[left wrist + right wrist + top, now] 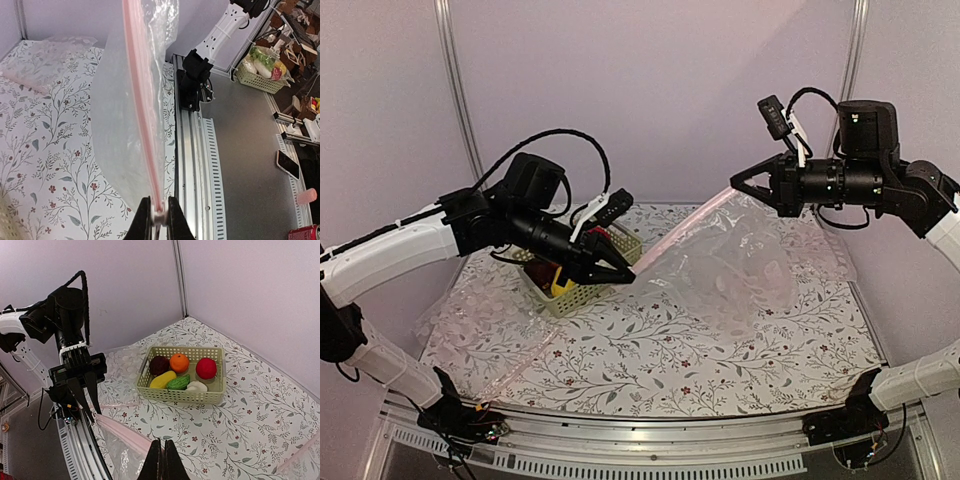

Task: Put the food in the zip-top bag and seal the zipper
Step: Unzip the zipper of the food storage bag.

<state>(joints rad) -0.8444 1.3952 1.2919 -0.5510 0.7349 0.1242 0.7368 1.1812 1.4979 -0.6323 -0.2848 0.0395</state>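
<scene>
The left gripper (622, 276) pinched the low end of the zipper (680, 228), with the white slider (159, 217) between its fingers (144, 220). Just behind it the basket (582, 296) sat on the table (650, 360). All the food (172, 381) lay in the basket, not in the bag: maroon (159, 365), orange (179, 362), red ball (206, 368), yellow (161, 381), green (178, 383) and white (196, 386). The bag (740, 270) hung in the air. Its pink zipper went up to the right gripper (738, 183), whose fingers were squeezed together on the high end.
</scene>
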